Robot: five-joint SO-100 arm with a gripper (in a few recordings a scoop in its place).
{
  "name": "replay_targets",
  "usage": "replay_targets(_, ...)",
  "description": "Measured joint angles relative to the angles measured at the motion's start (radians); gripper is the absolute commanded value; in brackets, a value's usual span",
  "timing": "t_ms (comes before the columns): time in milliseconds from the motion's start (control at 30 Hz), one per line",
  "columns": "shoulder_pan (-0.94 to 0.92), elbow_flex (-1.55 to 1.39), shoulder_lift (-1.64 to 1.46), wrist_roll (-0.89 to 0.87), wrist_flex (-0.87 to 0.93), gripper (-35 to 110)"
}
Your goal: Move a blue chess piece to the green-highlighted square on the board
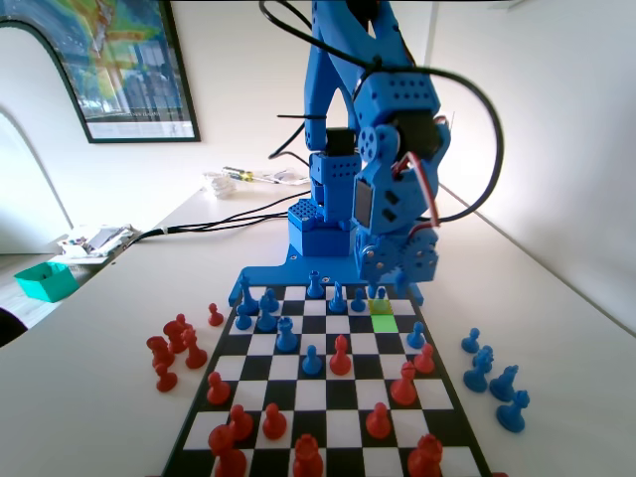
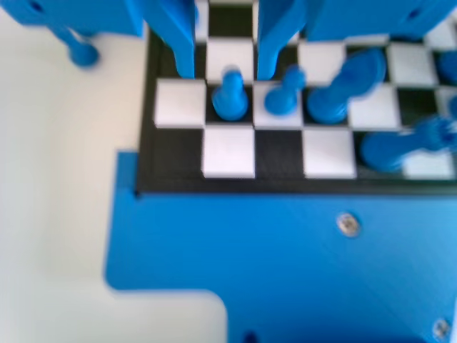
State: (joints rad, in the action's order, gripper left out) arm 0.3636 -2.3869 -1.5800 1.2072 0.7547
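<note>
Room: white walls, a framed poster point(image 1: 119, 65) high on the left in the fixed view, a teal box point(image 1: 45, 280) at the table's left edge.
Table: pale table point(image 1: 109, 328) carrying the board point(image 1: 328, 383), with the blue arm standing at the board's far end.
Pincer: the pincer point(image 2: 226, 70) hangs low over the board's far right corner in the fixed view; in the wrist view its two jaws stand apart, one on each side of the blue chess piece point(image 2: 230, 96), with gaps showing on both sides.
Blue chess piece: upright on a dark square in the second row from the framed edge, just below the jaw tips in the wrist view.
Green-highlighted square: the green-highlighted square point(image 1: 383, 315) lies just on the near side of the pincer, bare.
Captured pieces: red ones point(image 1: 174, 348) left of the board, blue ones point(image 1: 494, 378) right of it, fixed view.
</note>
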Motion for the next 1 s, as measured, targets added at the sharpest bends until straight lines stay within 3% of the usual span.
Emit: replay_targets(1000, 0.006, -0.028, 0.018, 0.009, -0.026, 11)
